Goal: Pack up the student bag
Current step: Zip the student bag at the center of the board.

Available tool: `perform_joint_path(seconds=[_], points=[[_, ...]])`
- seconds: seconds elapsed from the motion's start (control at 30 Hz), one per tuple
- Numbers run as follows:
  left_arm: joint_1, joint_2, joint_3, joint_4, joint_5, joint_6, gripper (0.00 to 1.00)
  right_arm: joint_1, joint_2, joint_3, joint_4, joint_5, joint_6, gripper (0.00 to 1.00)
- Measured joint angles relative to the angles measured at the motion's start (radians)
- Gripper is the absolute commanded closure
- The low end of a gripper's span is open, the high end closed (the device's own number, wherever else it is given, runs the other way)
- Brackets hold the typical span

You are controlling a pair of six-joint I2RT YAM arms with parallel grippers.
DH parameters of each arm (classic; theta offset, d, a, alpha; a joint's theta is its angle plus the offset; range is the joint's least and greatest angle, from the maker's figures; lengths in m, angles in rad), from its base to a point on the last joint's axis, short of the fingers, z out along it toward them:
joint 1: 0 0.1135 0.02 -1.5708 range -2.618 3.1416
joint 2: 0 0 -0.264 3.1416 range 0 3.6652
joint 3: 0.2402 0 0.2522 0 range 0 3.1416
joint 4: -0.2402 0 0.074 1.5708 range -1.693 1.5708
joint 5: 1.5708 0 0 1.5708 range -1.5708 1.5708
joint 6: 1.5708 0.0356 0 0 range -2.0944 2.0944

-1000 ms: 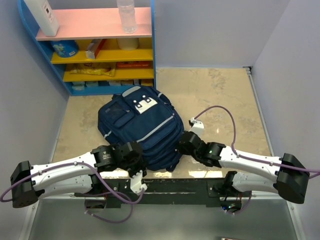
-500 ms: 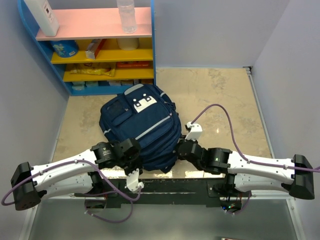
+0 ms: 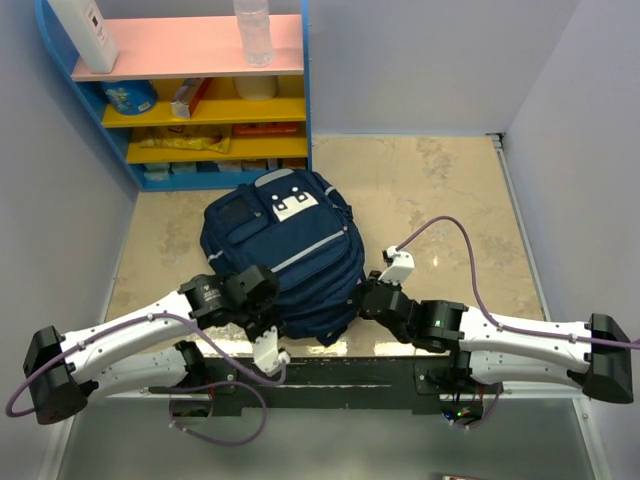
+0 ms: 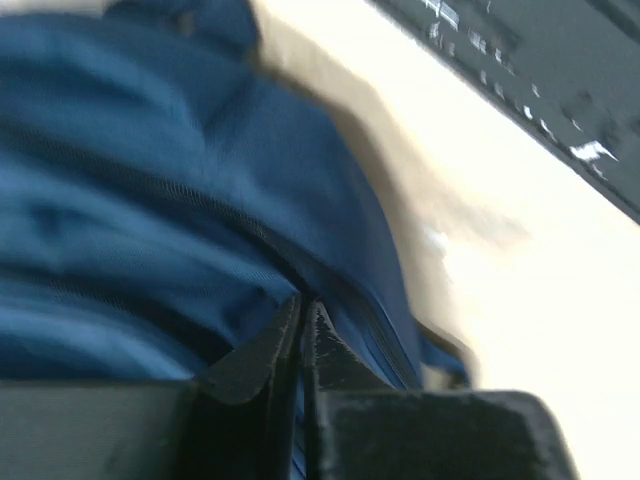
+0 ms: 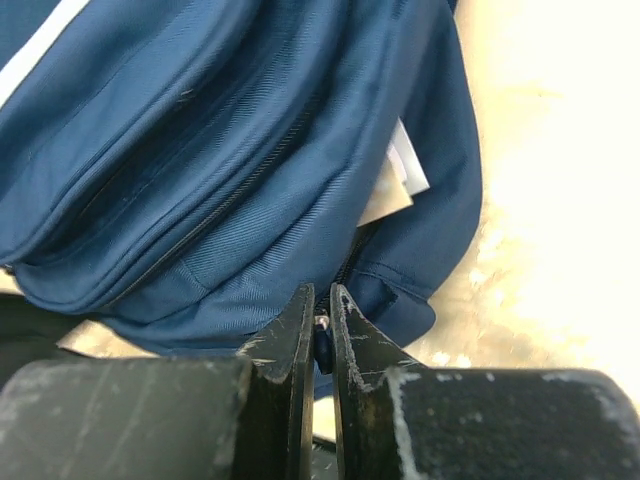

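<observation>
The student bag (image 3: 285, 250), navy with grey stripes and a white patch, lies on the tan table between my two arms. My left gripper (image 3: 262, 310) is at its near left corner. In the left wrist view its fingers (image 4: 303, 305) are pressed together, with blue bag fabric (image 4: 150, 200) by a zip line pinched between them. My right gripper (image 3: 360, 300) is at the bag's near right corner. It is shut on a small dark zipper pull (image 5: 322, 338). Above the pull, white paper (image 5: 400, 175) shows through the parted zip.
A blue shelf unit (image 3: 190, 45) with a pink top stands at the back left. It holds a clear bottle (image 3: 253, 30), a white container (image 3: 85, 30) and snack packs on yellow shelves. Walls close in on both sides. A black rail (image 3: 330, 375) runs along the near edge.
The bag sits about where it was. The right gripper has risen a little, still gripping. The left wrist has moved up along the bag's left side.
</observation>
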Motion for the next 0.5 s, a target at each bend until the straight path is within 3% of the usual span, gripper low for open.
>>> perform_joint_path(seconds=[0.07, 0.2, 0.27, 0.3, 0.5], points=[[0.043, 0.047, 0.082, -0.074, 0.002, -0.059, 0.8, -0.006, -0.002, -0.031, 0.058, -0.006, -0.045, 1.0], [0.079, 0.159, 0.299, -0.222, 0.05, -0.201, 0.55, 0.024, 0.082, -0.037, 0.134, 0.001, -0.115, 1.0], [0.08, 0.205, 0.385, -0.268, 0.105, -0.256, 0.52, 0.061, 0.122, -0.037, 0.166, 0.007, -0.142, 1.0], [0.08, 0.224, 0.417, -0.269, 0.138, -0.282, 0.43, 0.076, 0.132, -0.037, 0.177, 0.006, -0.151, 1.0], [0.063, 0.316, 0.499, -0.204, 0.296, -0.424, 0.41, 0.117, 0.119, -0.039, 0.209, 0.003, -0.16, 1.0]])
